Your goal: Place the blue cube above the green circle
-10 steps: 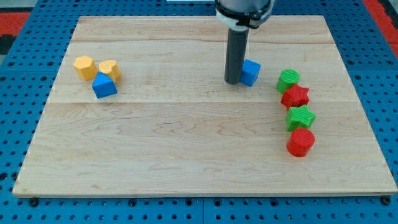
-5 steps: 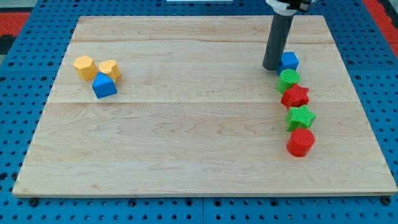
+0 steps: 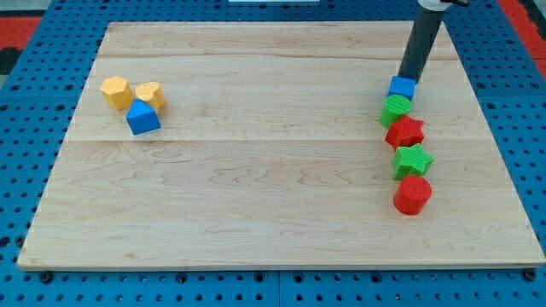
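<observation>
- No container shows; every block lies straight on the pale wooden board (image 3: 256, 188), which rests on a blue pegboard table (image 3: 17, 170).
- Nine small blocks: two blue, two green, two red, two yellow... counted again, eight.
- The small blue cube (image 3: 401, 87) sits just above the ridged green circle (image 3: 395, 110), touching it, at the view's right.
- Below the circle run a red star (image 3: 405, 132), a green star (image 3: 412, 159) and a red cylinder (image 3: 413, 195).
- At the view's left, a yellow hexagonal block (image 3: 115, 91), a rounded yellow block (image 3: 150, 94) and a blue wedge-like block (image 3: 142, 118) huddle together.
- My tip (image 3: 411, 78), a bare dark rod with nothing to open or close, stands just above the cube, seemingly touching.
</observation>
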